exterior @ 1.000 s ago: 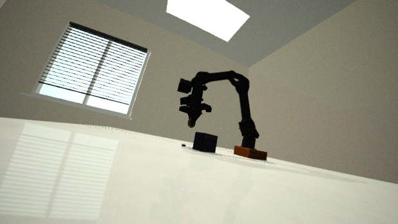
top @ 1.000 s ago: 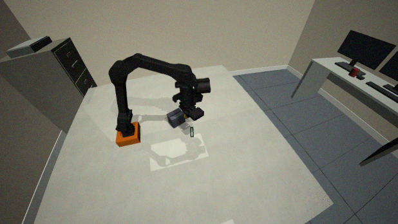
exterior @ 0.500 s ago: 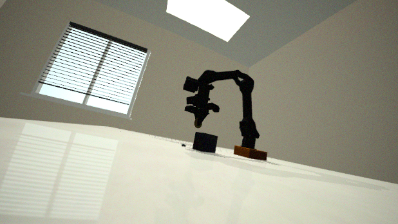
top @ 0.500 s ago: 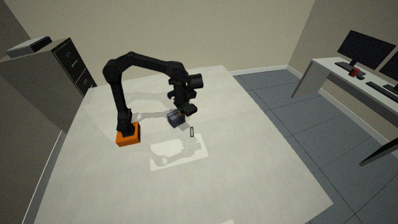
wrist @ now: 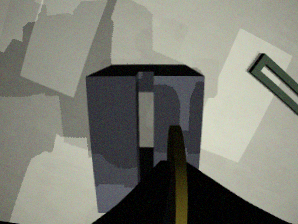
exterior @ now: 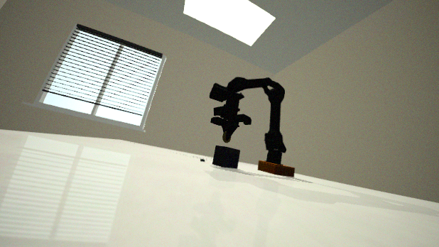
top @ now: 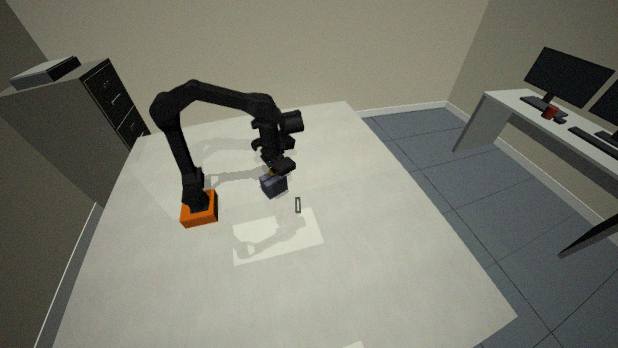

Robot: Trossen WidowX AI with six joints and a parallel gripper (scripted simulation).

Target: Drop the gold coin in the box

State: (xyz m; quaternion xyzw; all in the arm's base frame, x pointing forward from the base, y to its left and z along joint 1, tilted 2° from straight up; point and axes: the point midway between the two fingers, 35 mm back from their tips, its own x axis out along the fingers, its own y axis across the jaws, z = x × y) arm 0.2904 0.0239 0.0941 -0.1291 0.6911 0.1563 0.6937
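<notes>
My gripper (top: 274, 170) (exterior: 226, 137) (wrist: 172, 171) is shut on the gold coin (wrist: 176, 189) (exterior: 226, 137) (top: 270, 172), held on edge. It hangs just above the grey box (top: 274, 186) (exterior: 226, 157) (wrist: 113, 136). In the wrist view the box's narrow slot (wrist: 147, 119) runs lengthwise on the lid, and the coin sits a little to the right of the slot and nearer the camera. The dark-green holder (top: 298, 205) (wrist: 274, 82) lies empty on the table, to the right of the box.
The arm's orange base (top: 199, 215) (exterior: 275, 168) stands left of the box in the top view. A filing cabinet (top: 75, 115) stands off the table at the left, and a desk with monitors (top: 550, 115) at the far right.
</notes>
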